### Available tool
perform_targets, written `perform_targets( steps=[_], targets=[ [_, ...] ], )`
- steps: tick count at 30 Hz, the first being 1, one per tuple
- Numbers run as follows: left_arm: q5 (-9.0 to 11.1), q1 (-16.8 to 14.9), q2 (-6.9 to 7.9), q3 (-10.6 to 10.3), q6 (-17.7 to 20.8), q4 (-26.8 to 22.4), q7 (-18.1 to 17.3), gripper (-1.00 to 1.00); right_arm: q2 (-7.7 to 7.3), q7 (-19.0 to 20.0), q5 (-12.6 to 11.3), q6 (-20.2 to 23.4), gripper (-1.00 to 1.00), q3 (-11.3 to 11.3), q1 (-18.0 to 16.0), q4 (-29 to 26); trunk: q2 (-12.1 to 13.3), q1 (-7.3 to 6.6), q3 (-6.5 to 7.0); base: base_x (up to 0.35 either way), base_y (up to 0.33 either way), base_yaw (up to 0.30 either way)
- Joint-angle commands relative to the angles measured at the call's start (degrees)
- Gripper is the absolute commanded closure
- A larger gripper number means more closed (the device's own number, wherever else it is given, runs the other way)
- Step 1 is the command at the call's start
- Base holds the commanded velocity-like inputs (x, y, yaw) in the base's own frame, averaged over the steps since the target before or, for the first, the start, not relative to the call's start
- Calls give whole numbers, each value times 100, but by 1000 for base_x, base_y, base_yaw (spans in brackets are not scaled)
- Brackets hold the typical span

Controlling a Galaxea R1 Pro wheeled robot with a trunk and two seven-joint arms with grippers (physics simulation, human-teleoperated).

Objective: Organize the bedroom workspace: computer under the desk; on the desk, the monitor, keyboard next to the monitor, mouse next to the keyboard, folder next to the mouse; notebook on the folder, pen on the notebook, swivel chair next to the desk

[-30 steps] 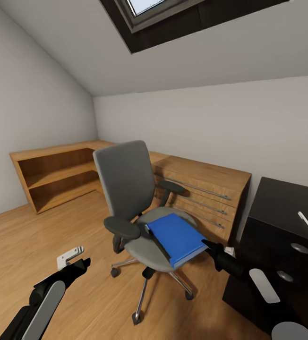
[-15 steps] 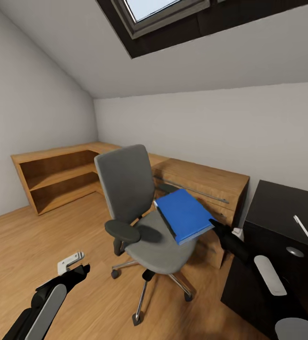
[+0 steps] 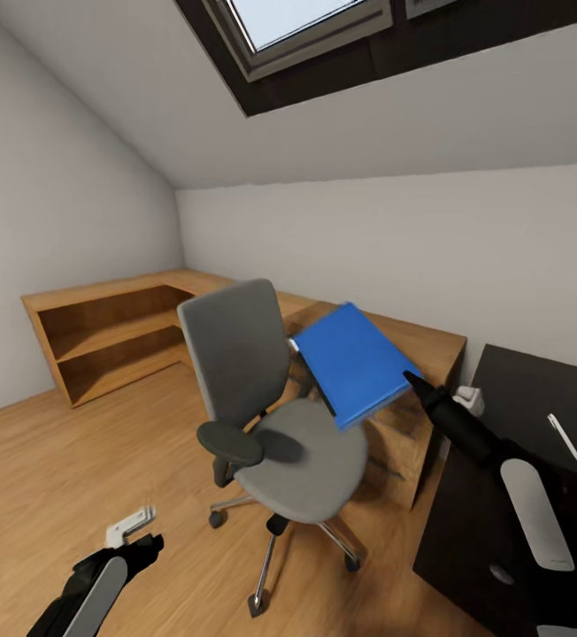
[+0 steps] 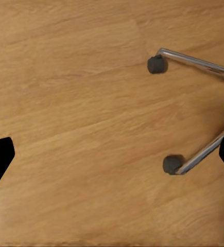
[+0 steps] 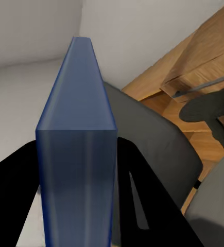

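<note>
Blue folder (image 3: 354,363) hangs tilted above the swivel chair (image 3: 271,407), clamped in the right pincer (image 3: 410,379). Next it likely swings right onto the black counter (image 3: 536,398). Left pincer (image 3: 134,528) looks empty, its gap unclear

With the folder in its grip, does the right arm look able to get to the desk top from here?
Probably yes. The right gripper holds the folder lifted clear of the swivel chair, and the desk lies beside that arm with nothing between; mind the pen.

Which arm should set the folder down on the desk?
Right. The right gripper is shut on the blue folder, lifted beside the black desk. The left gripper hangs low over the floor.
</note>
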Motion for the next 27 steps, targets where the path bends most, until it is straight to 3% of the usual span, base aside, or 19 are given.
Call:
perform_targets(
  steps=[1, 2, 3, 7, 10, 14, 16, 27],
  targets=[
    [52, -4, -3, -71, -85, 179, 50, -100, 5, -237, -43, 31, 100, -11, -17, -77, 39, -23, 12, 0, 0, 0],
    [2, -4, -62, -394, -432, 410, 50, -100, 20, -670, -207, 27, 100, -17, -60, -154, 79, -45, 30, 0, 0, 0],
    [-38, -1, -79, -603, -680, 520, 52, -100, 36, -808, -352, 23, 100, -19, -82, -175, 119, -67, 48, 0, 0, 0],
    [-175, 24, -107, -1229, -1575, 1331, 42, -100, 53, -994, -860, 20, 100, -31, -114, -205, 279, -155, 120, 0, 0, 0],
    [-201, 41, -113, -1588, -2171, 2126, 32, -100, 36, -1012, -975, 40, 100, -43, -113, -193, 400, -221, 174, 0, 0, 0],
    [-225, 48, -136, -1793, -2950, 3261, 17, -100, 11, -1022, -1000, 60, 100, -52, -94, -191, 560, -309, 246, 0, 0, 0],
    [-229, 48, -145, -1836, -3149, 3531, 13, -100, 1, -1024, -1002, 64, 100, -62, -86, -189, 640, -353, 282, 0, 0, 0],
    [-223, 49, -216, -1851, -3293, 3749, 11, -100, 6, -1021, -1021, 47, 100, -110, -35, -230, 1081, -594, 479, 0, 0, 0]
  ],
)
